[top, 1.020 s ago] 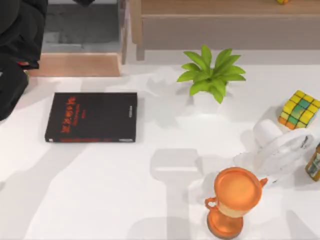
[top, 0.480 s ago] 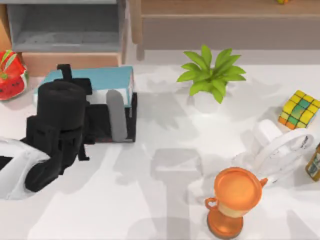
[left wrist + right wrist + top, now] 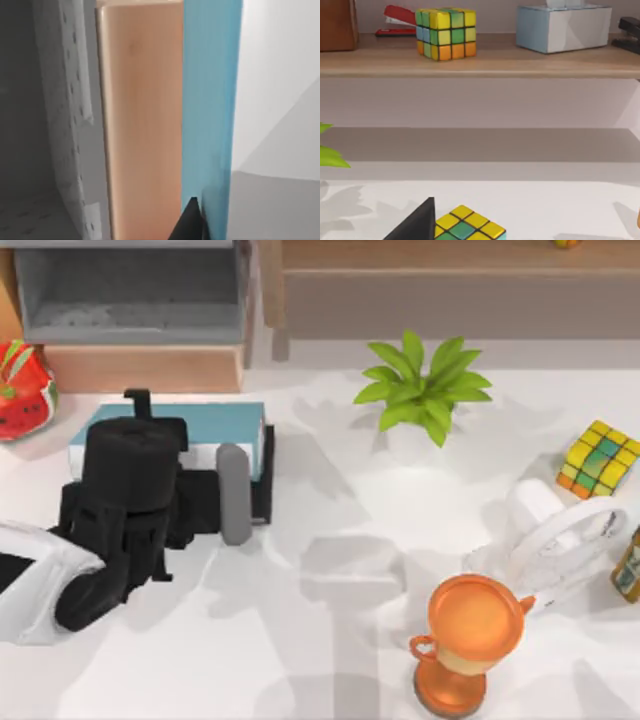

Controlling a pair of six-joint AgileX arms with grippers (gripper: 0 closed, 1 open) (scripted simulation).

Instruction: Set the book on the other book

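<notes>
The light blue book point(image 3: 215, 425) lies flat at the table's left, over the black other book point(image 3: 263, 480). Of the other book just a strip along its right edge shows past the blue cover and my arm. My left gripper point(image 3: 137, 405) reaches across the blue book from the front and is shut on it. In the left wrist view the blue cover point(image 3: 210, 100) runs beside a dark fingertip point(image 3: 190, 222). Whether the two books touch, I cannot tell. My right gripper point(image 3: 417, 225) is parked, a dark tip short of a colourful cube point(image 3: 470, 227).
Behind the books stands a wooden cabinet point(image 3: 150, 368) with a grey compartment, and a watermelon-patterned object point(image 3: 20, 380) beside it. A green plant point(image 3: 420, 390), a colourful cube point(image 3: 598, 458), a white round-framed object point(image 3: 555, 535) and an orange trophy cup point(image 3: 470, 640) occupy the right half.
One second ago the black book lay bare, my left arm far back left. Then the arm brought the blue book over it. Since then the book has come slightly forward over the black one.
</notes>
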